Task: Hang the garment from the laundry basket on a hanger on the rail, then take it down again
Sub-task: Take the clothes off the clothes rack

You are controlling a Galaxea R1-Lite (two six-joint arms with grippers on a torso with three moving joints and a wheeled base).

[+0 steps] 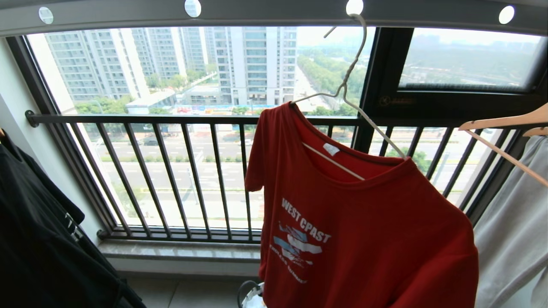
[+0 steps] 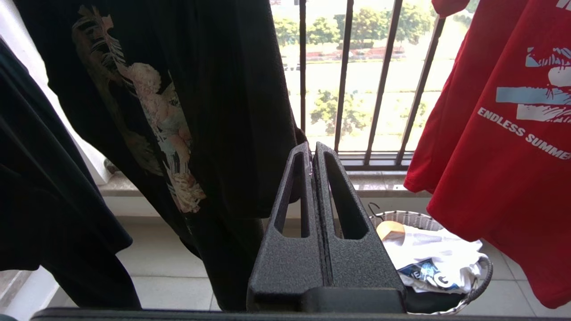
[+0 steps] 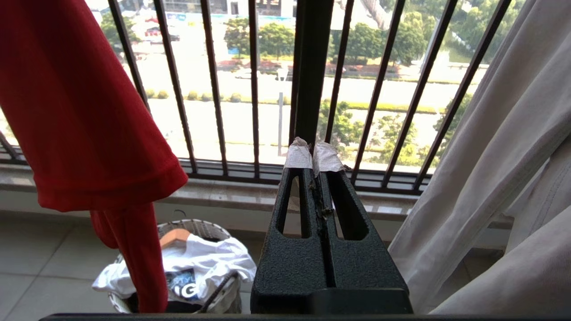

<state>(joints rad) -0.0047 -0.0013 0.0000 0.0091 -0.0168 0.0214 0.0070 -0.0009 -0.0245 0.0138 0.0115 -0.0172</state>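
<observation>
The red garment [image 1: 364, 239] hangs on the thin white wire hanger [image 1: 357, 64], whose hook sits in a hole of the grey rail [image 1: 274, 15] overhead. The hanger tilts, its right end lower. Below on the floor stands the laundry basket [image 2: 484, 272], its white woven rim also showing in the right wrist view [image 3: 196, 227]. Neither arm appears in the head view. My left gripper [image 2: 312, 149] is shut and empty, held low beside the black T-shirt. My right gripper [image 3: 312, 154], tips taped white, is shut and empty, between the garment [image 3: 76, 111] and a pale grey cloth.
A black printed T-shirt [image 2: 178, 111] hangs at the left, a pale grey garment [image 1: 513, 231] on a wooden hanger [image 1: 505, 124] at the right. A dark barred window railing [image 1: 192, 171] runs behind. White clothes [image 3: 200, 258] and a wooden hanger lie in the basket.
</observation>
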